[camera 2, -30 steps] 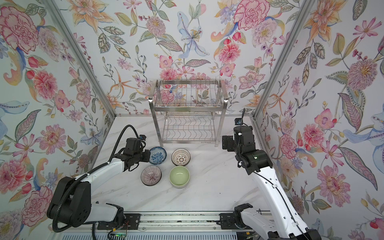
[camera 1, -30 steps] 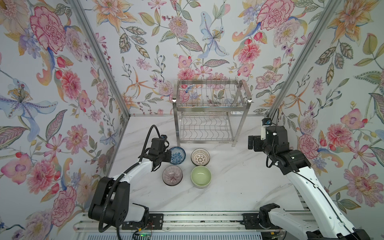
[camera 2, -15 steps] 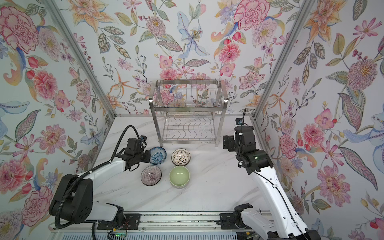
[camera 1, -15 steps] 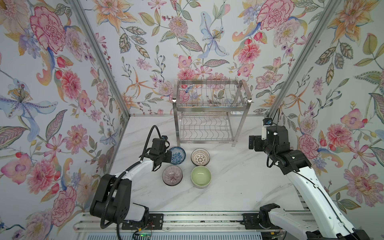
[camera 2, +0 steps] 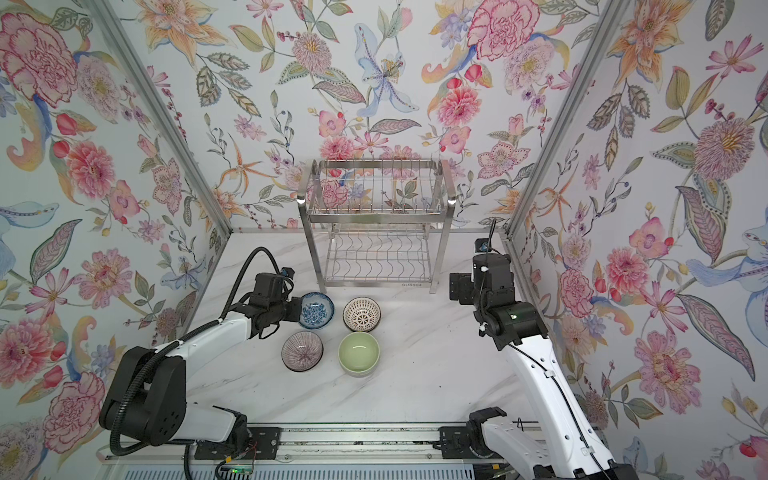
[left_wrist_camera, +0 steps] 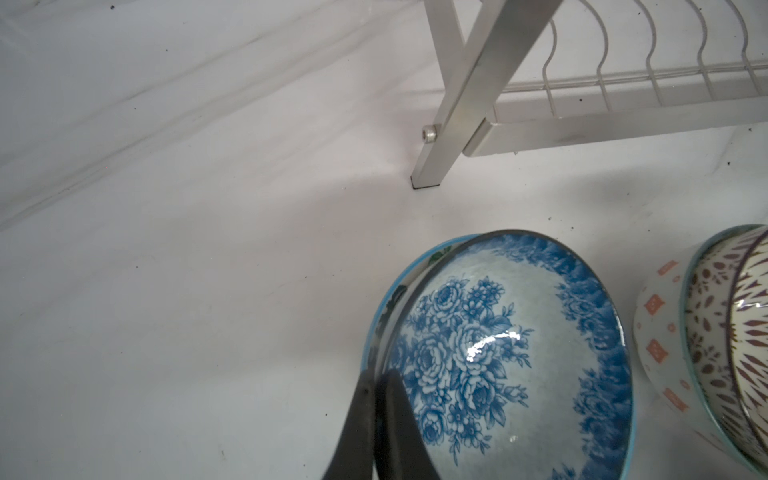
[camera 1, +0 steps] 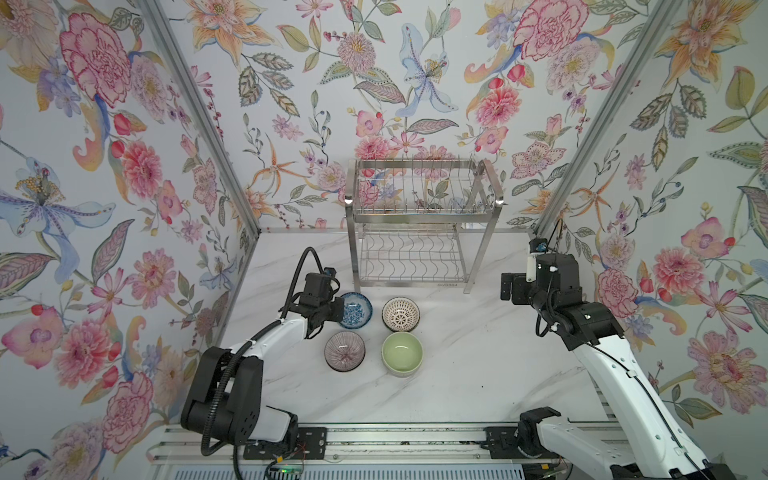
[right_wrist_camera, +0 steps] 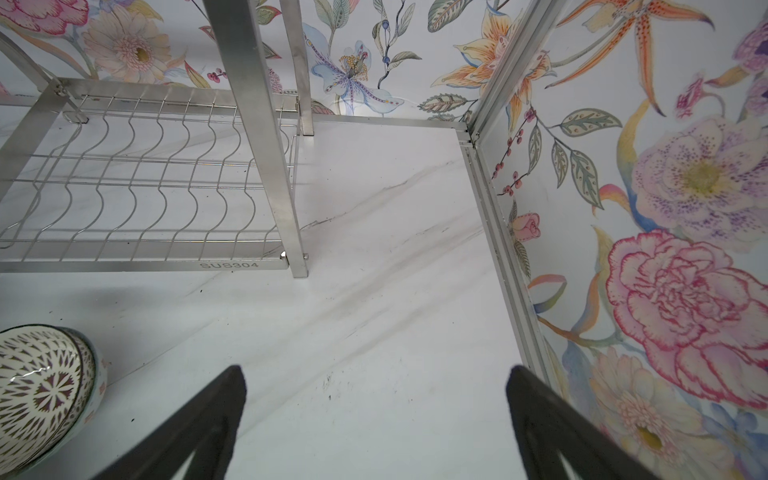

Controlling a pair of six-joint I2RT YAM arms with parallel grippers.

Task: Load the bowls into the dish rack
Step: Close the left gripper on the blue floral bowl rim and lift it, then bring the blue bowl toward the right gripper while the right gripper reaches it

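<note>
Left end effector [left_wrist_camera: 377,380]: is clamping the near rim of the blue bowl [left_wrist_camera: 511,353], fingers [left_wrist_camera: 357,424] straddling the wall
Right end effector [right_wrist_camera: 374,399]: is hanging spread wide and empty over bare worktop [right_wrist_camera: 374,249], near the rack [right_wrist_camera: 266,166]
Bowl place: blue bowl is sitting just in front of the rack's left front leg, close beside the lattice bowl [camera 1: 400,314]
Others: ribbed bowl [camera 1: 344,353] and green bowl [camera 1: 402,353] are waiting nearer the robot; nothing is lying in the rack
Handling: probably glazed ceramic, so it is behaving rigid, weighty, slick and chippable against steel wire
Hold: the thin rim is offering the only pinchable edge; gripped there, the bowl is likely hanging off-balance, so slow lifting is looking wise
</note>
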